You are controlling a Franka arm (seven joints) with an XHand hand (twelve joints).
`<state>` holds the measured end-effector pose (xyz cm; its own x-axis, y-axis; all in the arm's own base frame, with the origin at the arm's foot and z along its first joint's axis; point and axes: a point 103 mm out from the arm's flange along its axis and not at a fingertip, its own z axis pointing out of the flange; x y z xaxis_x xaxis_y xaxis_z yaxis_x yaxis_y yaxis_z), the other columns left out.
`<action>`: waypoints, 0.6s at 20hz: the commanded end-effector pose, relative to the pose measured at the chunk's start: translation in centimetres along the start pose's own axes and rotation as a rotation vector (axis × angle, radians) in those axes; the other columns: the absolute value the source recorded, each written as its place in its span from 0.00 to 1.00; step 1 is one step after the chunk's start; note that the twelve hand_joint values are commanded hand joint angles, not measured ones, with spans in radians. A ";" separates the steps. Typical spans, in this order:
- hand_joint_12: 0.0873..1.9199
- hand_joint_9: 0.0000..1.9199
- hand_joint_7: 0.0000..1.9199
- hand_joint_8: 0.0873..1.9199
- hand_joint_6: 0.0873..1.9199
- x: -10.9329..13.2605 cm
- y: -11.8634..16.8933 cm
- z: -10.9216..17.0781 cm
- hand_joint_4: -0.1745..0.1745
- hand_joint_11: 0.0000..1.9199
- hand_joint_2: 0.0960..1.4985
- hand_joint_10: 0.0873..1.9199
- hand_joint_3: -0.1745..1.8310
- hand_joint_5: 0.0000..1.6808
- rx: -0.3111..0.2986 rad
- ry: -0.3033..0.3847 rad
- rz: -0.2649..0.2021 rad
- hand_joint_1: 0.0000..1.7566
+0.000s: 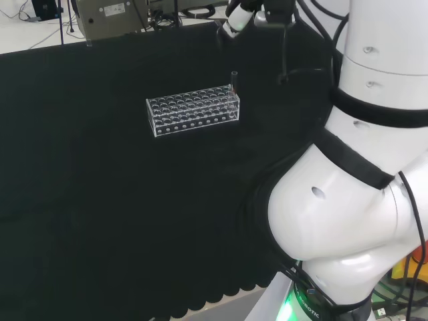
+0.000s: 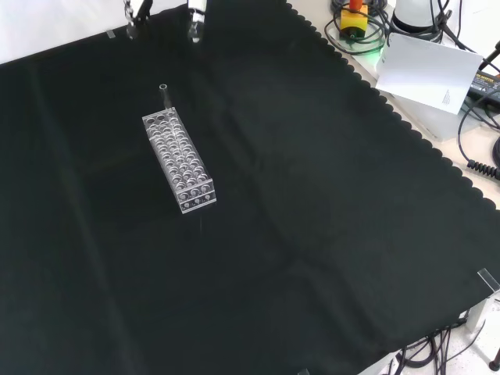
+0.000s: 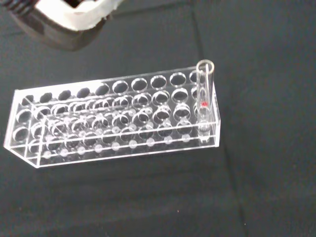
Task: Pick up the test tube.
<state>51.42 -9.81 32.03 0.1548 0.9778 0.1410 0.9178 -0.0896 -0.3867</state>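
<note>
In the head view, a clear rack (image 1: 192, 111) is seen on the black cloth (image 1: 100, 200), and the test tube (image 1: 235, 81) stands upright in its right end hole, while the hand (image 1: 239, 17) is seen above it, well apart. In the front view, the tube is placed at the far end of the rack, and two fingertips (image 2: 196, 17) are seen at the top edge. In the wrist view, the tube is seen in a corner hole; whether the hand is open or closed cannot be told.

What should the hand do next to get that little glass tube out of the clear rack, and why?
Probably move down toward the test tube and line up over its open top. The tube stands upright in an end hole of the rack, and the hand hangs apart from it, holding nothing.
</note>
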 end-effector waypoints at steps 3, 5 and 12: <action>0.75 0.27 0.29 0.40 0.00 -0.3 1.6 2.1 0.24 0.17 0.39 0.41 0.41 0.30 0.047 0.017 -0.002 0.52; 0.75 0.29 0.31 0.40 0.00 -0.4 2.0 2.6 0.24 0.18 0.39 0.40 0.42 0.30 0.059 0.016 0.000 0.53; 0.74 0.33 0.37 0.39 0.03 -0.5 3.6 4.8 0.21 0.20 0.37 0.38 0.44 0.34 0.102 -0.008 0.005 0.57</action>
<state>52.44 -9.79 27.66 0.1608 0.9759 0.1476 0.8862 -0.0769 -0.4568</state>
